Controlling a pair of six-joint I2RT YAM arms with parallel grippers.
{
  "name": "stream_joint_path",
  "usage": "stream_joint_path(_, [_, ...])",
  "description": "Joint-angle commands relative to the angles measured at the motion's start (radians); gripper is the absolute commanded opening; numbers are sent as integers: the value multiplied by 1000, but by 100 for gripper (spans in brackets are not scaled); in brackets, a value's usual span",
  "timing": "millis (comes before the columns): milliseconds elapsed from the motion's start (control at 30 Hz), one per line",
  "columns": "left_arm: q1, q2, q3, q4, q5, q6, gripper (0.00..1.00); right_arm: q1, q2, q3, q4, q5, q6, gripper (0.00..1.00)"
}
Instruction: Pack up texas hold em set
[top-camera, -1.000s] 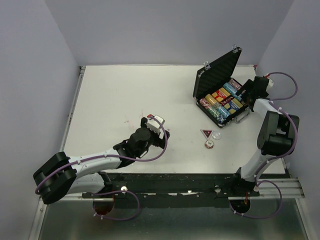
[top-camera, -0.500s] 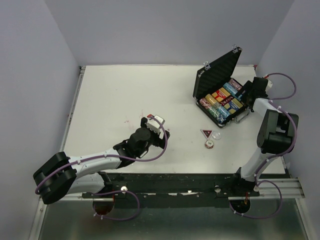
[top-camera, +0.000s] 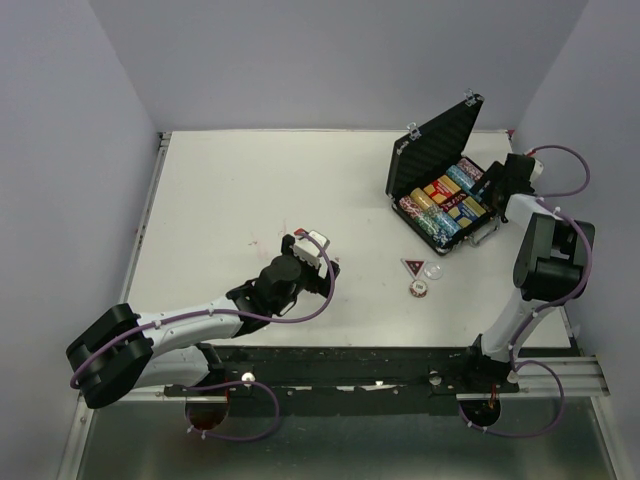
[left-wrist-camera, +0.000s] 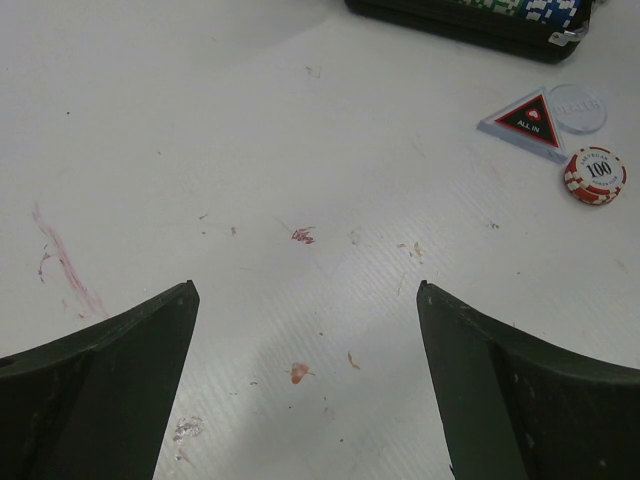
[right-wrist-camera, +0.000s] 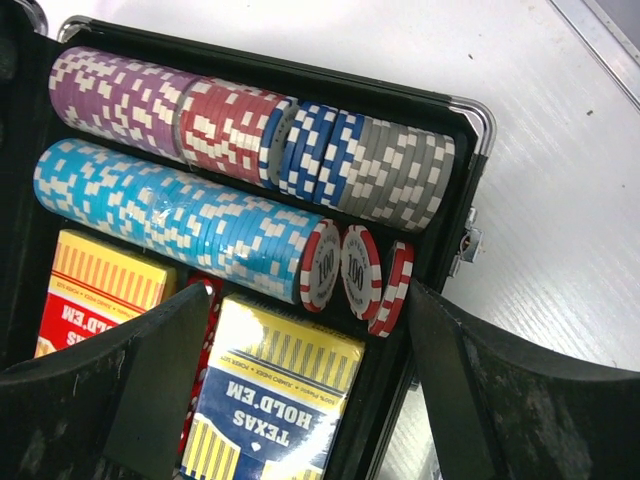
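The black ribbed case (top-camera: 435, 150) stands open at the back right, its lid raised. Rows of multicoloured chips (right-wrist-camera: 170, 215) and two card decks, one yellow-and-red and one yellow-and-blue, lie in its tray. My right gripper (right-wrist-camera: 310, 295) hangs open over the tray's near right corner, above a deck and three loose red 100 chips (right-wrist-camera: 360, 270), holding nothing. On the table in front of the case lie a dark triangular marker (left-wrist-camera: 527, 118), a clear disc (left-wrist-camera: 578, 106) and a small red chip stack (left-wrist-camera: 595, 175). My left gripper (left-wrist-camera: 305, 300) is open and empty over bare table, well left of them.
The white table (top-camera: 250, 190) carries faint red smears near my left gripper. Grey walls close in the back and both sides. The case's silver latch (right-wrist-camera: 468, 245) sticks out on its right rim, close to my right finger.
My right gripper has crept slightly toward the back over the case's right end. The left arm has not moved.
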Motion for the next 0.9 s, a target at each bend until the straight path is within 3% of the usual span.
stream_joint_path(0, [2, -6, 17, -8, 1, -9, 99, -5, 30, 28, 51, -49, -24, 87])
stream_joint_path(733, [2, -1, 20, -6, 0, -8, 99, -5, 108, 76, 46, -127, -42, 87])
stream_joint_path(867, [2, 1, 19, -6, -2, -8, 99, -5, 102, 67, 79, -224, -25, 87])
